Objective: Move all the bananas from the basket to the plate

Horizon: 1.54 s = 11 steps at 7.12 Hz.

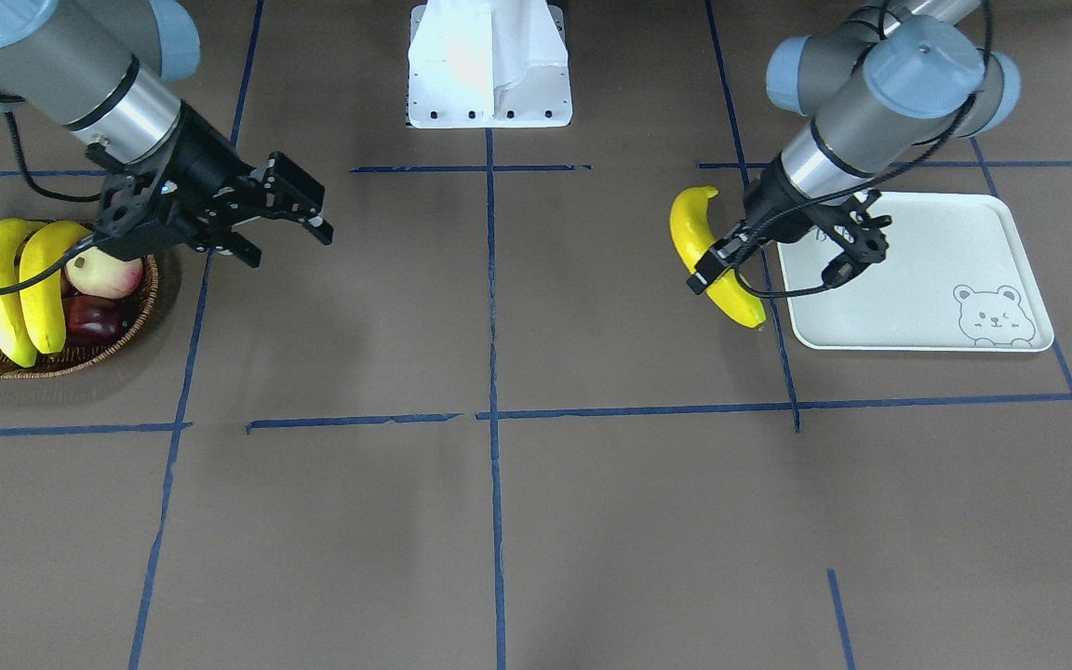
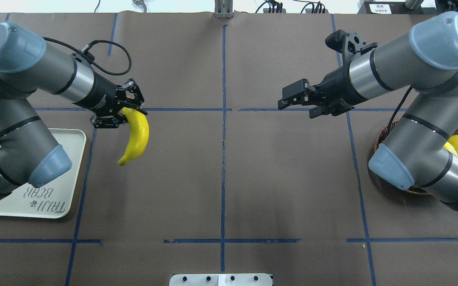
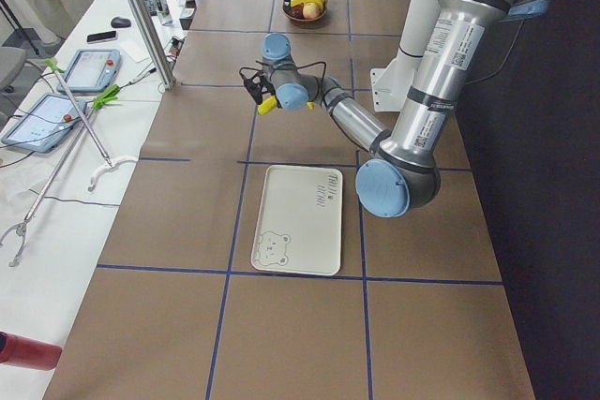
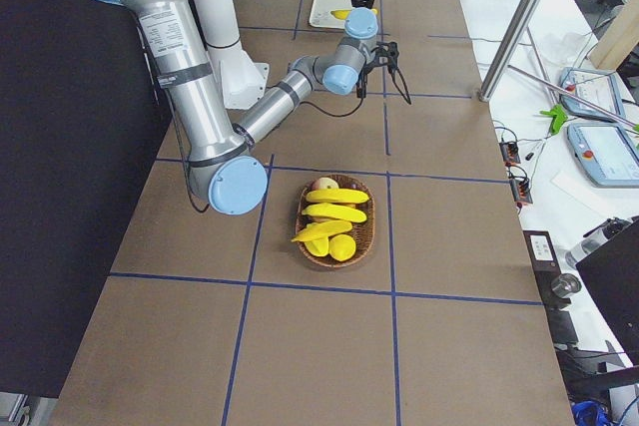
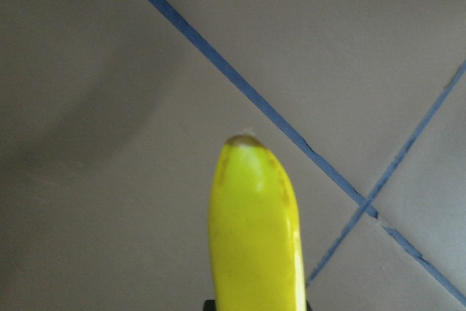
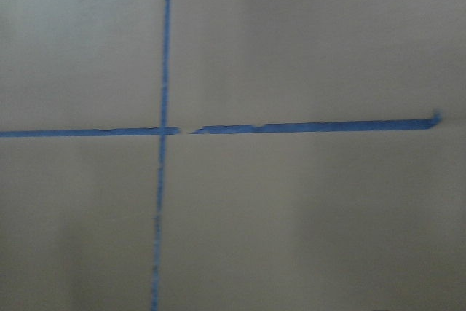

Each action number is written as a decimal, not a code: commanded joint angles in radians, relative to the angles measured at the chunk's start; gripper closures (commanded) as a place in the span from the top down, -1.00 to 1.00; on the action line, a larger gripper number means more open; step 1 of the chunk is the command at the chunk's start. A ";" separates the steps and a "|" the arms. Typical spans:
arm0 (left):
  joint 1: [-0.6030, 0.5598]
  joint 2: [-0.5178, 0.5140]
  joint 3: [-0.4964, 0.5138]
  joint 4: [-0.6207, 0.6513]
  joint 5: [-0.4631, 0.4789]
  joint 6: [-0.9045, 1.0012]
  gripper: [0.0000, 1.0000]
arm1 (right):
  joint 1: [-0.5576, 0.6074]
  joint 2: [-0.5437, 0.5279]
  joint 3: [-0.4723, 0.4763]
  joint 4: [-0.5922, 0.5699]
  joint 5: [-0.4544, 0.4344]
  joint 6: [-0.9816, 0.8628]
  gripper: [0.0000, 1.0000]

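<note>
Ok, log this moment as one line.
left gripper: shut on banana, held off table beside plate | right gripper: open, empty, near basket | basket bananas: several not yet transferred

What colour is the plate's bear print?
Grey; the bear face on the plate shows best in the exterior front-facing view.

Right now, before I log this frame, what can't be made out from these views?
Basket: overhead, mostly behind the right arm; the front-facing view's edge cuts it, so the count of bananas is unsure.
Plate: overhead, partly under the left arm, cut by the edge.
Left hand on the held banana: left wrist view shows only the banana's tip.
Right wrist view: only blurred table and tape.
</note>
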 commanded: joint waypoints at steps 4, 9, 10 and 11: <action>-0.207 0.348 0.066 -0.015 -0.020 0.682 -1.00 | 0.285 -0.265 -0.008 -0.297 0.030 -0.856 1.00; -0.267 0.393 0.360 -0.320 -0.016 0.788 -0.05 | 0.363 -0.370 -0.001 -0.310 0.025 -1.049 1.00; -0.309 0.393 0.362 -0.313 -0.020 0.903 0.99 | 0.363 -0.370 0.002 -0.310 0.025 -1.046 1.00; -0.377 0.385 0.354 -0.304 -0.096 0.932 1.00 | 0.363 -0.373 0.016 -0.310 0.022 -1.034 1.00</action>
